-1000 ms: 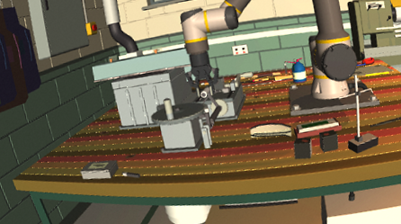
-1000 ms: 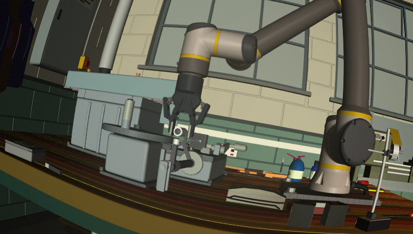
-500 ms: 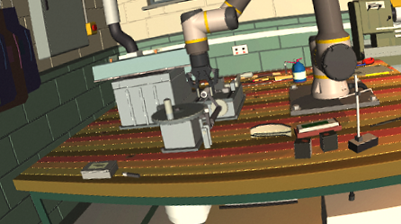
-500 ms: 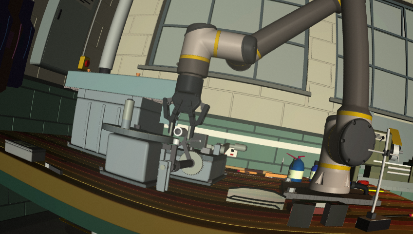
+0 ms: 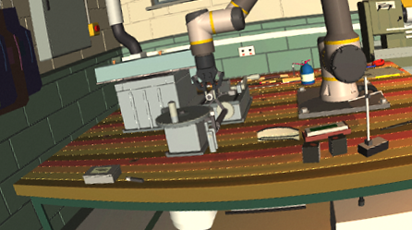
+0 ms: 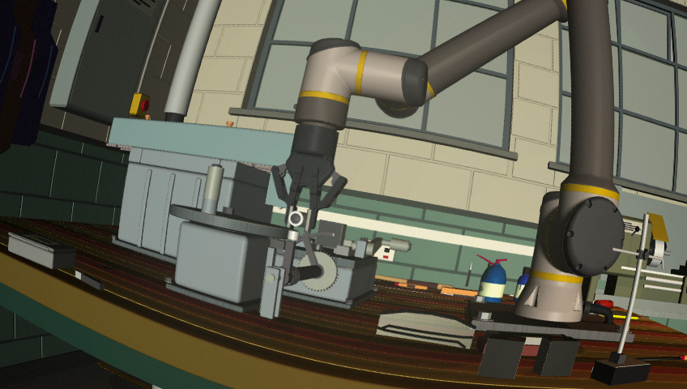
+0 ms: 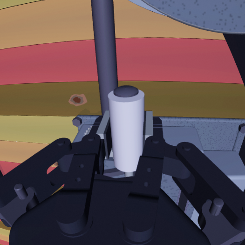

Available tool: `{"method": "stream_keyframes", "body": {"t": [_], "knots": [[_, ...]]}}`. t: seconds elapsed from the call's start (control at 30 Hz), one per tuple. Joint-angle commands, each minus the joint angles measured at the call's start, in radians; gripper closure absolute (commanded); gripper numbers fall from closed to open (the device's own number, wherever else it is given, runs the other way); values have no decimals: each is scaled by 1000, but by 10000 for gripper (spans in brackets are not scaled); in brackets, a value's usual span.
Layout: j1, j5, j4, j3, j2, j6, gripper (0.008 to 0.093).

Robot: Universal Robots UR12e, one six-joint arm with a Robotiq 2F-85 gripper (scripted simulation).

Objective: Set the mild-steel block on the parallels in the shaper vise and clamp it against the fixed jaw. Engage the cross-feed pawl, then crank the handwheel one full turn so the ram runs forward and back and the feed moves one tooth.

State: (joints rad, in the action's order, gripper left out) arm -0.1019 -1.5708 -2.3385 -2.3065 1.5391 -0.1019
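Note:
The pale cylindrical pawl knob [image 7: 126, 130] stands just above the toothed ratchet wheel [image 6: 322, 277] at the front of the grey shaper, beside the flat handwheel [image 5: 182, 115] with its upright crank handle [image 6: 212, 188]. My gripper [image 6: 300, 218] hangs straight down over the knob [image 6: 295, 219], and in the wrist camera its two fingers sit against the knob's sides, gripping it. The vise [image 6: 344, 247] lies behind the ratchet wheel, and the arm hides the steel block from me.
The handwheel rim lies close to the left of my fingers, with the shaper body [image 5: 151, 98] behind. On the bench lie a small box [image 5: 102, 173], two dark blocks [image 5: 324, 147], a dial stand [image 5: 373, 143], a spray bottle [image 5: 306, 73] and the arm's base [image 5: 342, 78].

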Motion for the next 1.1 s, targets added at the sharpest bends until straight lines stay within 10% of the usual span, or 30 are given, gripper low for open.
{"method": "stream_keyframes", "body": {"t": [0.0, 0.33, 1.07], "knots": [[0, 0, 0, 1, 0, 0, 744], [0, 0, 0, 1, 0, 0, 934], [0, 0, 0, 1, 0, 0, 934]]}}
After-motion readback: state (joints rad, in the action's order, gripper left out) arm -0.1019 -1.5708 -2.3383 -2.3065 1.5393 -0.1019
